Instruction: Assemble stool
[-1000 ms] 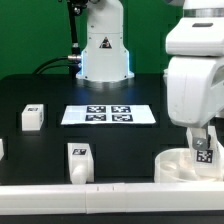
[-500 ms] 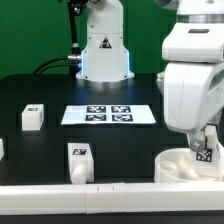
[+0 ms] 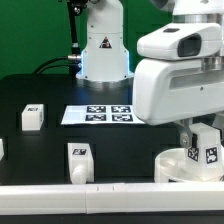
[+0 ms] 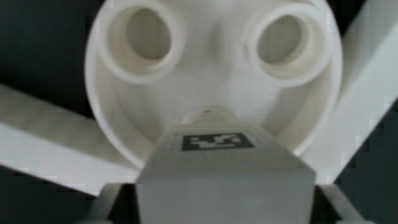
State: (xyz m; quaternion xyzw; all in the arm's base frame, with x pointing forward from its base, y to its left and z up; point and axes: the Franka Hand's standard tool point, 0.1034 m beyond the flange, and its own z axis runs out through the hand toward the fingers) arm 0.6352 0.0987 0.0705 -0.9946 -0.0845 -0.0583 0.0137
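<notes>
- Stool leg [image 3: 207, 150] sits clamped between my pincer's [image 3: 204, 138] closed jaws, at the exterior view's right, near the table's front edge.
- It stands upright with its long axis vertical and its tag facing the exterior camera. Its lower end is down at the round seat [image 3: 168, 166]; whether it sits in a socket I cannot tell.
- Two empty sockets [image 4: 143, 40] show beyond it in the wrist view.
- The rear loose leg [image 3: 32, 117], front loose leg [image 3: 80, 160] and marker board [image 3: 108, 114] lie well apart from me, toward the exterior view's left.
</notes>
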